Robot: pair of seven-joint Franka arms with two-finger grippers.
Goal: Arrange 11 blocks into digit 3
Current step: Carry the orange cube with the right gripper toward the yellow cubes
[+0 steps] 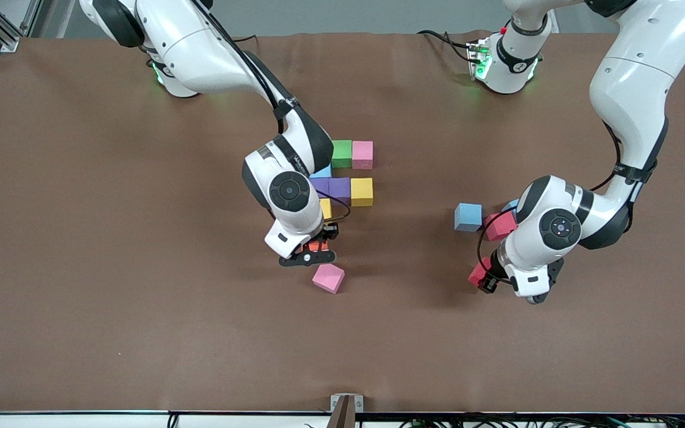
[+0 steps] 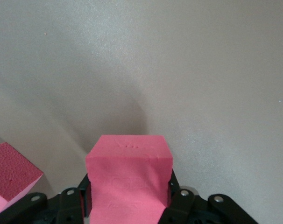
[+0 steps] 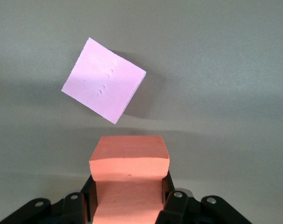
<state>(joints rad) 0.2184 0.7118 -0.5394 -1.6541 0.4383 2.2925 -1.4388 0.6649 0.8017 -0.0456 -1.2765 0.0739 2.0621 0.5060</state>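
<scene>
Blocks (image 1: 352,172) (orange (image 3: 129,179) in right gripper (image 3: 129,205))

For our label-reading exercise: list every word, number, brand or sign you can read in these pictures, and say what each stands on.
Right arm, black wrist band: white lettering, too blurred to read.
Left arm, wrist band: a small mark, too small to read.
Blocks, table and both claws: no text at all.

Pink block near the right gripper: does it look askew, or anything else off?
Yes. The loose pink block lies turned diagonal to the squared-up cluster, alone and nearer the camera, just below the right gripper, which holds an orange block. Nothing looks damaged.
</scene>
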